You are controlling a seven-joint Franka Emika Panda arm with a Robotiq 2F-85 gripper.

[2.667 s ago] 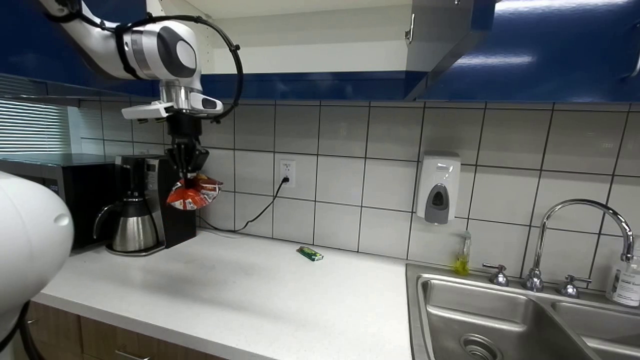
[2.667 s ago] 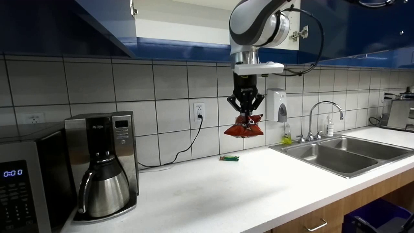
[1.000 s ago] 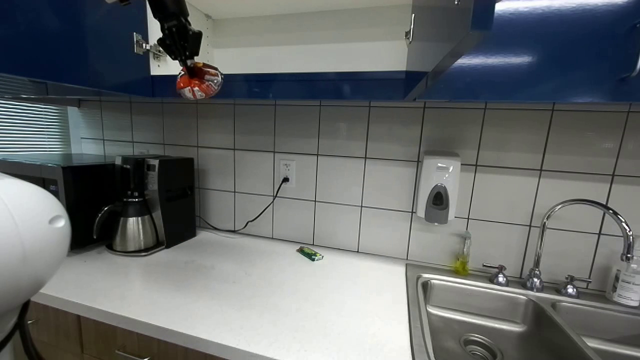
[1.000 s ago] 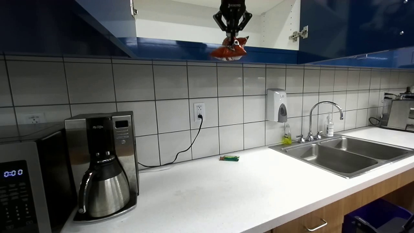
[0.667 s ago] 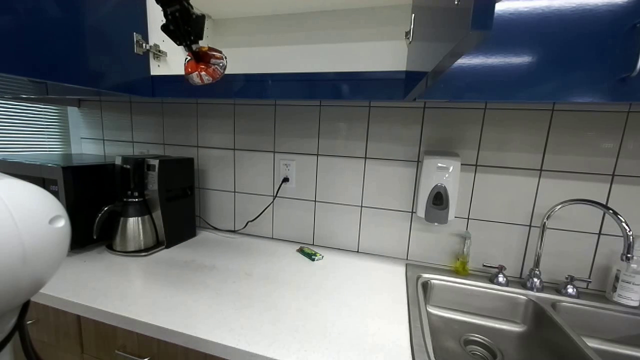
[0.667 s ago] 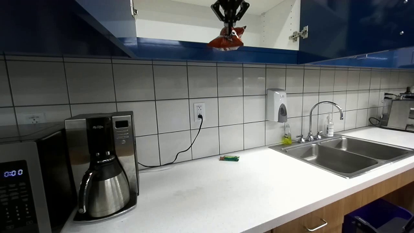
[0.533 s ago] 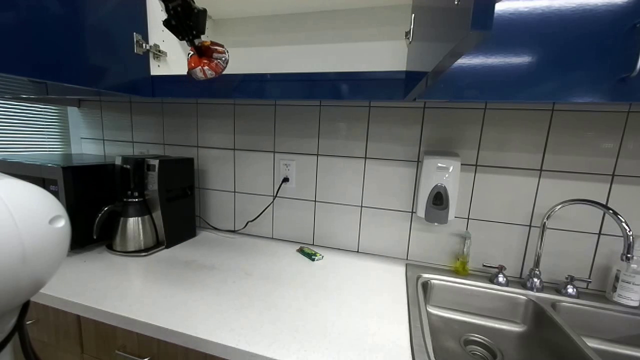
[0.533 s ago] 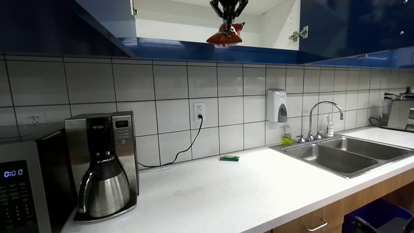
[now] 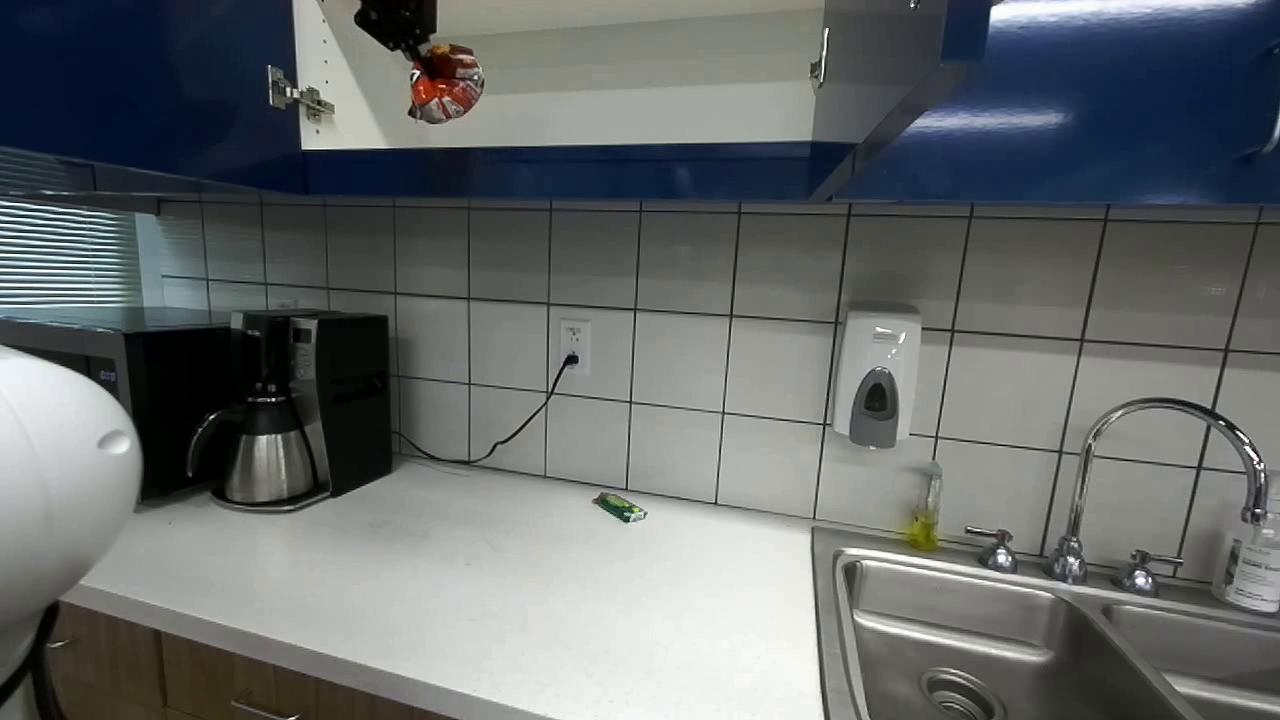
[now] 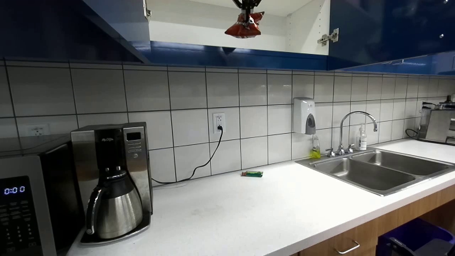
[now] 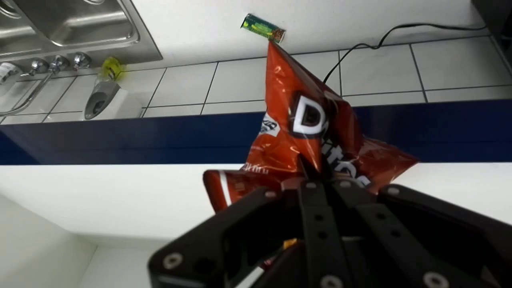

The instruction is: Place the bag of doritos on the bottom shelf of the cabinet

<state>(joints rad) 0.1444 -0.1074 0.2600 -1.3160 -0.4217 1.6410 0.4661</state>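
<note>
The bag of doritos, a crinkly red packet with a white "D", hangs in front of the open cabinet in both exterior views (image 9: 452, 90) (image 10: 244, 28) and fills the middle of the wrist view (image 11: 280, 140). My gripper (image 11: 320, 170) is shut on its middle; the arm above is out of frame in both exterior views. The cabinet's blue bottom edge (image 9: 600, 172) lies below the bag there. The bottom shelf (image 11: 120, 192) shows white beyond that edge in the wrist view. In the exterior views its top is hidden. I cannot tell how deep the bag is.
Open blue cabinet doors flank the opening (image 9: 140, 90) (image 9: 895, 90). Below are a counter (image 9: 560, 590) with a green packet (image 9: 620, 507), a coffee maker (image 10: 113, 177), a microwave (image 10: 39, 199), a soap dispenser (image 10: 304, 115) and a double sink (image 10: 362, 174).
My gripper has carried the bag up from over the counter. In the last half second the bag has risen clear above the blue edge in both exterior views. It stays held.
</note>
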